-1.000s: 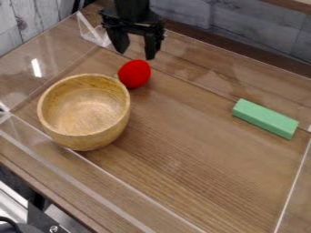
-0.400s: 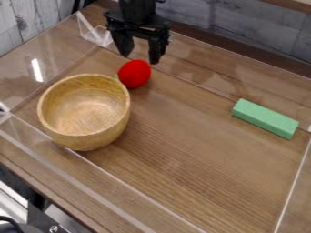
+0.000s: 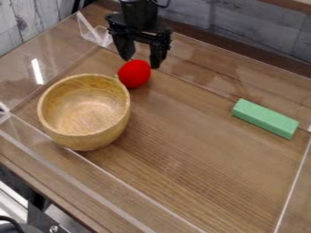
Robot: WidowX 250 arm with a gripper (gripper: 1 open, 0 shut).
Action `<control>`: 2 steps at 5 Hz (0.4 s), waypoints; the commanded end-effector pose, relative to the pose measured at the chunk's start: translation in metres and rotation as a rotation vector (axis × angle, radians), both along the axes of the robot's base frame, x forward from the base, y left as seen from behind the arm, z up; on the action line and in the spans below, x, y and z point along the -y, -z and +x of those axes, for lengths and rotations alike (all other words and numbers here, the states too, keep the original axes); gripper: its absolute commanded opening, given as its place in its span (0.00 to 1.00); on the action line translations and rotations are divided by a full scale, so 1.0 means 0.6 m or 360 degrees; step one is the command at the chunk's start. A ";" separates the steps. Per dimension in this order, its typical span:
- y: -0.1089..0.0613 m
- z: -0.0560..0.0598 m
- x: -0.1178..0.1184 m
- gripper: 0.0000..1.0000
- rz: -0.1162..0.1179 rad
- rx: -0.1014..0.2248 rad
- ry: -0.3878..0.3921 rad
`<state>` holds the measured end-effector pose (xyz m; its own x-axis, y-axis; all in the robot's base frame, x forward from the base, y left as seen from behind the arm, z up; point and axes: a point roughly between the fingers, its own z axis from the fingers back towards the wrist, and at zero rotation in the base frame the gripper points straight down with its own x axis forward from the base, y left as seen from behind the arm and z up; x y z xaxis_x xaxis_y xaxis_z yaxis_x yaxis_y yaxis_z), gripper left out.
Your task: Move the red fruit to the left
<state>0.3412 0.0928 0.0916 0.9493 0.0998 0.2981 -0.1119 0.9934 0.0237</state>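
Gripper (image 3: 140,58): black, jaws spread and released, grasping nothing, poised directly above the fruit.
Red fruit (image 3: 135,75): on the wooden table (image 3: 183,136), just below the jaws.
Wooden bowl (image 3: 84,111): near the jaws, lower left.
Green block (image 3: 265,117): well apart, to the right.

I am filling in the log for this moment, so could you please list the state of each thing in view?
gripper: open, just above the red fruit, holding nothing.
red fruit: on the table, free, beside the bowl.
wooden bowl: upright, empty.
green block: lying flat, off to the right, untouched.
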 end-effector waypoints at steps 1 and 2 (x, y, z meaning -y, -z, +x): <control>-0.036 0.006 0.004 1.00 0.0045 0.0102 0.0019; -0.030 0.006 0.006 1.00 0.0052 0.0089 0.0027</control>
